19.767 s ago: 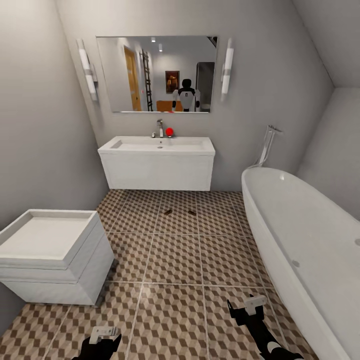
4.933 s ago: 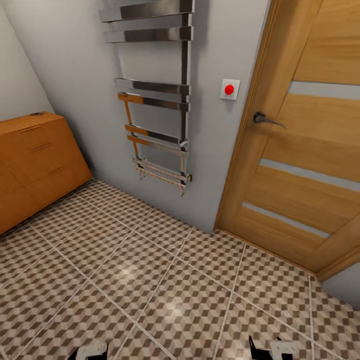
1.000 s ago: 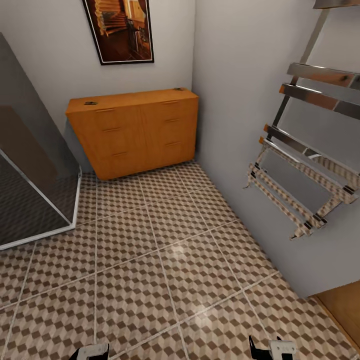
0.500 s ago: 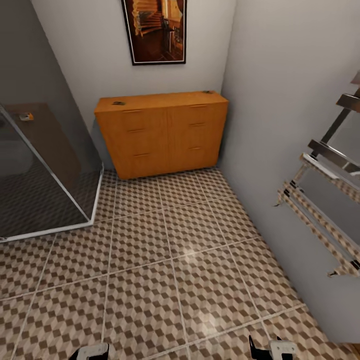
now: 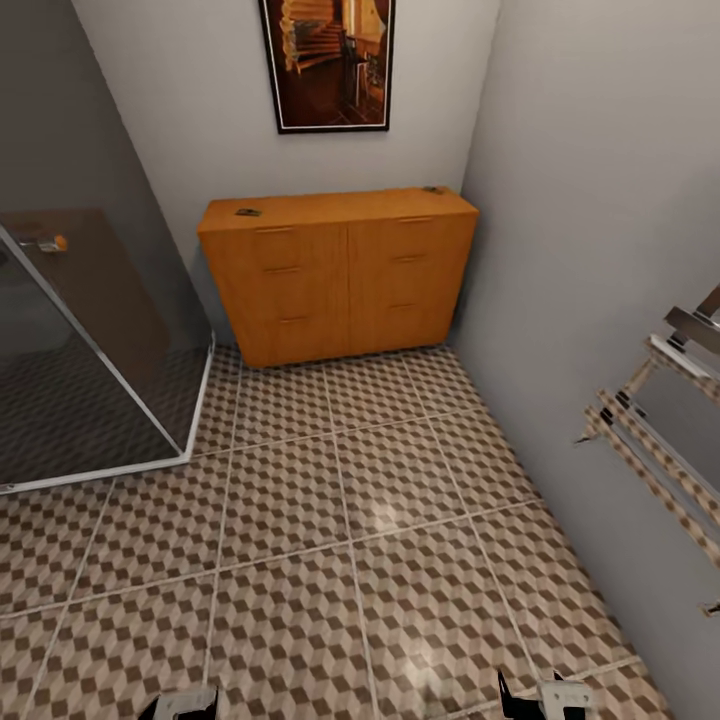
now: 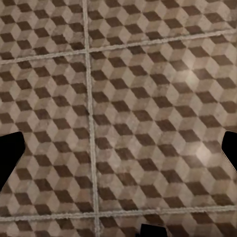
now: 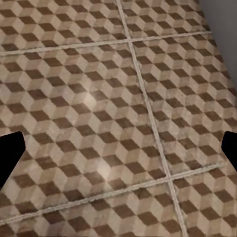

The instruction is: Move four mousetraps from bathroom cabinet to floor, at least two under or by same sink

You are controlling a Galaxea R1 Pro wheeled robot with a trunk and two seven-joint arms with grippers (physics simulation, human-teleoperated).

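Note:
The orange-brown cabinet (image 5: 340, 275) stands against the far wall, all drawer fronts shut. On its top lie two tiny dark mousetraps, one near the left end (image 5: 247, 212) and one at the right back corner (image 5: 432, 189). The cube-patterned bathroom floor (image 5: 330, 520) stretches from me to the cabinet. My left gripper (image 5: 185, 705) and right gripper (image 5: 545, 695) peek in at the picture's lower edge, far from the cabinet. In the wrist views the left gripper (image 6: 118, 153) and right gripper (image 7: 118, 150) are open over bare tiles, holding nothing. The sink is out of view.
A glass shower enclosure (image 5: 80, 340) with a white base rail closes off the left side. A grey wall (image 5: 590, 250) runs along the right, carrying a chrome towel rail (image 5: 660, 440). A framed picture (image 5: 330, 60) hangs above the cabinet.
The camera has turned left: the cabinet has slid rightward to the picture's middle and the towel rail toward the right edge. Both grippers keep their places, open.

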